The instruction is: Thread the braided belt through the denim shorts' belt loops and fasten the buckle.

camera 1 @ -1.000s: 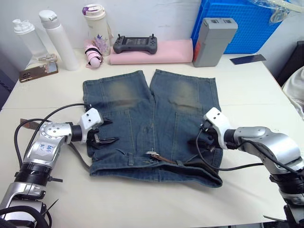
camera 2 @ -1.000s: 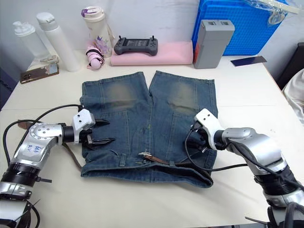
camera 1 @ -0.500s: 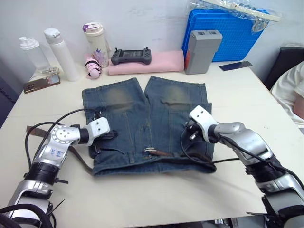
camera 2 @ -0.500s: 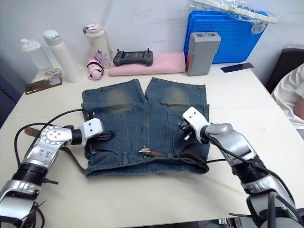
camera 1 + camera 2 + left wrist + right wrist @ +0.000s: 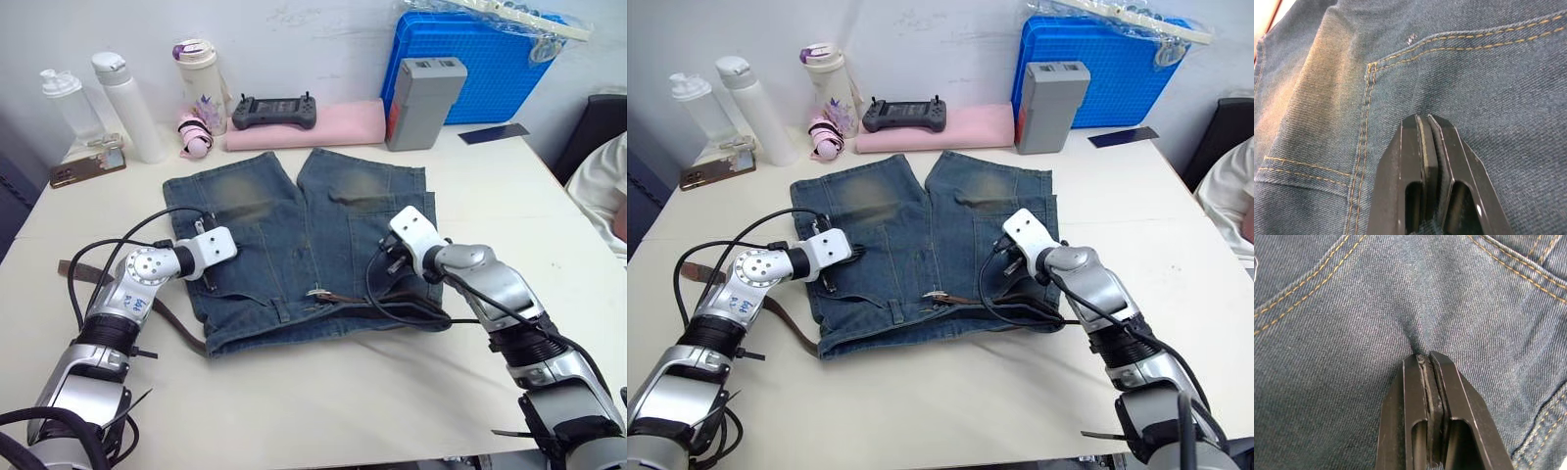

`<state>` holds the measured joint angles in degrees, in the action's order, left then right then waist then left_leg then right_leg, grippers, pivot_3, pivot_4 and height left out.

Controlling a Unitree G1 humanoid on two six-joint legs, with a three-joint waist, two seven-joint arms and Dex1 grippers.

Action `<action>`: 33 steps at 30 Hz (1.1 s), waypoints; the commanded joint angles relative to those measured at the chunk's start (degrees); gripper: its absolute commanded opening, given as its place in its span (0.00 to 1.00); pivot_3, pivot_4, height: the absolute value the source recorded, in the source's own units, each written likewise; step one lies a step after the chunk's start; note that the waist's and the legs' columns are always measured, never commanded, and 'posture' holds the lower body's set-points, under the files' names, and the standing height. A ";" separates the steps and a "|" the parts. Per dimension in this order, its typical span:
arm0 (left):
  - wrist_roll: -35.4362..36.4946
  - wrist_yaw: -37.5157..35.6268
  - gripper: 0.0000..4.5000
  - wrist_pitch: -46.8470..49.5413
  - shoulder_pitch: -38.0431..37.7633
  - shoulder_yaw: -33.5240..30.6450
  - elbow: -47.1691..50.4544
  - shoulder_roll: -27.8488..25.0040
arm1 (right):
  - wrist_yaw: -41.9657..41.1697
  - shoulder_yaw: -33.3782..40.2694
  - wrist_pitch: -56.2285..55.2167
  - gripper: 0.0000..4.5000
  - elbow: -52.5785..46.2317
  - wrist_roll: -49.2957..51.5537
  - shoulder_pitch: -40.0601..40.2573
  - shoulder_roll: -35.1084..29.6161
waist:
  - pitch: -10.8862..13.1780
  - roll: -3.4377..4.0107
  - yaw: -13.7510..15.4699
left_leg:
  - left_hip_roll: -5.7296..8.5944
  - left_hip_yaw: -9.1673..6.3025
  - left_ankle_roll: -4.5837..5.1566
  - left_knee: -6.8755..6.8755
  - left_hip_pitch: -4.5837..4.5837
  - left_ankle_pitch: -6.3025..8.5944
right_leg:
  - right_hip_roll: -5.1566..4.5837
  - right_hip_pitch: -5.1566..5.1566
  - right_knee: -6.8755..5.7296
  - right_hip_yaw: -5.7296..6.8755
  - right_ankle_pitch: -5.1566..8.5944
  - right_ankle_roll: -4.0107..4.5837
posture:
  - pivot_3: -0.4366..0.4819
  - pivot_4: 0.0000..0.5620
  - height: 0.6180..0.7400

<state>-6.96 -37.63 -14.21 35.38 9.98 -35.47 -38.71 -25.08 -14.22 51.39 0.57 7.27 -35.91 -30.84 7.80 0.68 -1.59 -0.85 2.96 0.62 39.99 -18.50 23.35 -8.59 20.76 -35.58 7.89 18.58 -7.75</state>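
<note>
The denim shorts (image 5: 294,230) lie flat on the table, waistband toward me. The braided belt (image 5: 397,311) runs along the waistband's right half, and its silver buckle (image 5: 316,292) rests near the middle. The belt's loose brown tail (image 5: 168,318) trails off the shorts' left side onto the table. A belt loop (image 5: 282,310) shows left of the buckle. My left gripper (image 5: 209,274) is shut on denim near the left pocket seam (image 5: 1369,98). My right gripper (image 5: 392,266) is shut on a puckered fold of denim (image 5: 1420,340) on the right side, just above the belt.
At the back stand three bottles (image 5: 122,93), a phone (image 5: 80,171), a controller (image 5: 274,111) on a pink rolled cloth (image 5: 323,125), a grey box (image 5: 423,88) and a blue crate (image 5: 490,59). A person's sleeve (image 5: 609,186) shows at the right edge.
Both grippers were open a second ago and have since shut on the denim. The camera has shifted. The shorts' left side near the waistband has smoothed slightly.
</note>
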 commanded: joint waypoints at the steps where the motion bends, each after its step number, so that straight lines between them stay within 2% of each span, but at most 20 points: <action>1: 5.39 -2.10 0.26 7.70 -3.52 -5.45 8.82 -1.45 | -0.63 5.89 2.33 0.23 -6.17 3.21 2.14 0.79 | 0.02 0.00 -0.04 | 0.00 -0.03 0.00 0.01 -0.14 0.00 | 0.01 0.15 -0.01 0.00 0.00 0.00 | 0.48 0.27 1.00; 3: 9.58 -0.99 0.44 16.08 -6.08 -10.70 17.81 -2.20 | -1.20 10.46 3.75 0.42 -11.44 6.53 2.79 1.86 | 0.31 0.03 -0.32 | 0.13 -0.08 0.00 0.10 -0.83 0.00 | 0.02 0.84 -0.09 0.00 0.00 0.00 | 0.48 0.27 1.00; 5: 12.61 0.82 0.66 26.54 -9.56 -16.45 26.70 -3.66 | -3.04 14.26 5.35 0.66 -17.99 10.81 3.67 2.22 | 0.97 0.01 -0.58 | 0.15 -0.13 0.01 0.05 -0.86 0.00 | 0.11 0.91 -0.08 0.06 0.00 0.00 | 0.48 0.27 1.00; 6: 13.17 2.13 0.69 30.57 -11.19 -18.93 30.12 -4.21 | -3.45 16.11 6.65 0.69 -20.59 12.83 3.88 2.61 | 1.25 0.02 -0.72 | 0.13 -0.19 0.01 0.04 -0.93 0.00 | 0.13 0.96 -0.08 0.06 0.00 0.00 | 0.48 0.27 1.00; 7: 13.59 3.73 0.76 34.52 -12.53 -21.28 33.11 -4.47 | -4.53 17.33 7.13 0.84 -23.05 14.83 4.24 2.56 | 1.44 0.04 -0.84 | 0.12 -0.23 0.01 0.01 -0.99 0.00 | 0.16 1.04 -0.08 0.07 0.00 0.00 | 0.48 0.27 1.00; 9: 13.84 7.34 0.89 43.15 -14.75 -25.73 39.08 -4.75 | -7.16 19.82 6.89 1.00 -28.24 20.11 5.28 3.19 | 1.48 0.03 -0.76 | 0.13 -0.31 0.01 -0.05 -1.14 0.00 | 0.18 1.22 -0.09 0.06 0.00 0.00 | 0.48 0.27 1.00; 11: 12.62 11.53 0.98 51.60 -16.07 -29.31 43.77 -4.85 | -8.62 22.72 8.37 1.00 -31.86 26.08 5.87 4.58 | 1.54 -0.05 -0.44 | 0.14 -0.46 0.00 -0.05 -1.15 0.00 | 0.20 1.21 -0.16 0.09 0.00 0.00 | 0.48 0.27 1.00; 14: 5.65 16.73 0.98 61.69 -21.65 -31.18 48.69 -8.29 | -13.01 23.00 10.41 1.00 -36.86 34.69 9.56 4.32 | 1.60 -0.14 -0.10 | 0.19 -0.51 0.01 -0.06 -1.16 0.00 | 0.20 1.18 -0.14 0.02 0.00 0.00 | 0.48 0.27 1.00; 22: 7.31 22.86 0.98 75.85 -21.94 -36.40 55.72 -0.60 | -17.05 18.08 6.27 1.00 -37.98 36.08 12.77 -1.07 | 1.96 -0.54 1.45 | 0.27 -0.57 -0.01 0.10 -1.23 0.01 | 0.16 1.00 0.08 -0.16 0.00 0.00 | 0.48 0.27 1.00; 33: 6.91 29.02 0.98 84.83 -23.49 -38.08 61.38 9.56 | -16.80 14.61 4.36 1.00 -37.83 36.44 14.14 -3.71 | 2.05 -0.68 1.37 | 0.24 -0.65 -0.02 0.03 -1.23 0.01 | 0.21 0.99 0.11 -0.07 0.00 0.00 | 0.48 0.27 1.00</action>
<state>0.48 -9.89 69.68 12.64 -26.64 23.32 -29.73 -41.82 0.17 57.07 -35.77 42.76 -21.67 -34.04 9.85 0.00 -0.22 -0.61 2.31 0.60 40.02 -19.72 23.36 -8.37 21.75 -35.48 7.81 18.58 -7.76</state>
